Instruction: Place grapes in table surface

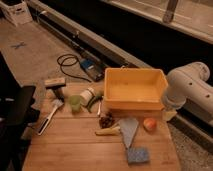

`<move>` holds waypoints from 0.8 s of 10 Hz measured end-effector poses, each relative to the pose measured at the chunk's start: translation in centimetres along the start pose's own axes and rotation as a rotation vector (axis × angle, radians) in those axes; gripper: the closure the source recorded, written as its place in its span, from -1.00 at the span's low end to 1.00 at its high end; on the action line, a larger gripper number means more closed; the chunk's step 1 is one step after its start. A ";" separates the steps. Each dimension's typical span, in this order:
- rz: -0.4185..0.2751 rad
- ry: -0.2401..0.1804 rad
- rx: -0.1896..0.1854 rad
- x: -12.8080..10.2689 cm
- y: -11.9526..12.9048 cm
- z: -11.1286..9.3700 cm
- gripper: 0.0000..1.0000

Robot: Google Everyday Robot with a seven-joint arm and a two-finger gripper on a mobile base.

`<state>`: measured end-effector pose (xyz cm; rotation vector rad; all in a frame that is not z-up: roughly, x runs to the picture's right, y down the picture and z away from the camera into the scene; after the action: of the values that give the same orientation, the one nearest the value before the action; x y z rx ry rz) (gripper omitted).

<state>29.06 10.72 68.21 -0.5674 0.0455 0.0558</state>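
Observation:
The grapes (106, 120), a small dark bumpy cluster, lie on the table surface (70, 150), a light tan plank top, just in front of the yellow bin's left corner. A yellow banana (108, 131) lies right below them and a round orange-pink peach (149, 124) sits to their right. The robot's white arm (187, 90) bends in at the right, beside the bin. My gripper is visible, part open; the arm's end hangs beside the bin's right front corner. Nothing holds the grapes.
A yellow plastic bin (134, 89) stands at the back of the table. A grey cloth (129, 130), a blue sponge (137, 155), a green cup (75, 103), a white bottle (87, 94) and a brush (47, 120) lie around. A dark object (17, 107) stands at the left edge.

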 end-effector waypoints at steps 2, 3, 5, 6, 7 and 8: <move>0.001 0.000 0.000 0.1 0.0 0.0 -0.30; 0.001 -0.002 0.010 0.3 0.0 -0.2 -0.30; -0.033 0.031 0.067 0.5 -0.9 -2.2 -0.30; -0.080 0.041 0.087 -0.3 -1.5 -3.7 -0.30; -0.121 0.047 0.091 -1.1 -1.7 -4.6 -0.30; -0.190 0.050 0.093 -3.1 -1.9 -5.4 -0.30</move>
<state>25.97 6.12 64.89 -0.4784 0.0427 -0.1446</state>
